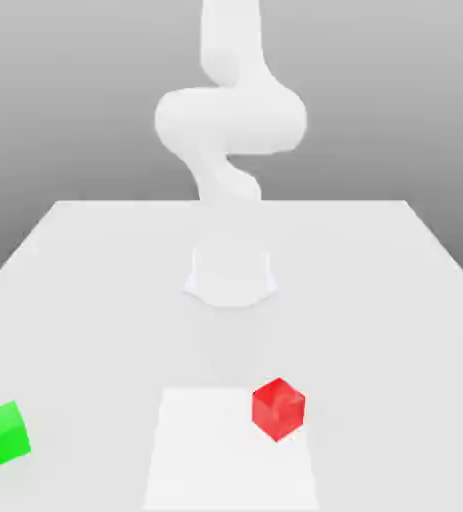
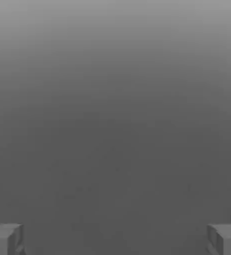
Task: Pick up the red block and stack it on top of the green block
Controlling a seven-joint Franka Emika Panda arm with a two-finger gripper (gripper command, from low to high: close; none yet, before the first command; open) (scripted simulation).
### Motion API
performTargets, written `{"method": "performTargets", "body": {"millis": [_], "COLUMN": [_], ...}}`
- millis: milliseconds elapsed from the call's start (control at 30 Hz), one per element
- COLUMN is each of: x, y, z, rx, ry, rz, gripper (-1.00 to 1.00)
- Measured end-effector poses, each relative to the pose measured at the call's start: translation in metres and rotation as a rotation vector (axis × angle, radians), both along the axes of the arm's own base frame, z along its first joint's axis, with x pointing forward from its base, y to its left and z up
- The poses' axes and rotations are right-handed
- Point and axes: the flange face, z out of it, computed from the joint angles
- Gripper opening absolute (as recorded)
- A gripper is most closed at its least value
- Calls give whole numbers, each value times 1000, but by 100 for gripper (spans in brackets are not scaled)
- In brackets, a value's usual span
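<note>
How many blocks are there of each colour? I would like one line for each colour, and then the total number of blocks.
Red blocks: 1
Green blocks: 1
Total blocks: 2

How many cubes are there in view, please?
2: the green cube at the exterior view's left, and the red cube right of centre, over the white patch's right edge.
</note>
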Motion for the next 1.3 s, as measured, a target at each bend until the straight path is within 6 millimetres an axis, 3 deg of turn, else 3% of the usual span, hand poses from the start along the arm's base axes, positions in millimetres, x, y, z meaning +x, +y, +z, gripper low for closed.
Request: {"method": "performTargets", "body": {"millis": [200, 367, 567, 767, 933, 1300], "x": [50, 69, 65, 37, 2, 7], "y": [23, 27, 28, 32, 46, 48], "z": [-110, -206, -313, -401, -453, -482], "rx": [23, 63, 135, 231, 325, 363], "ry": [155, 280, 424, 557, 657, 657], "rz": [-167, -303, -466, -625, -743, -772], "gripper": [0, 0, 0, 0, 0, 0]}}
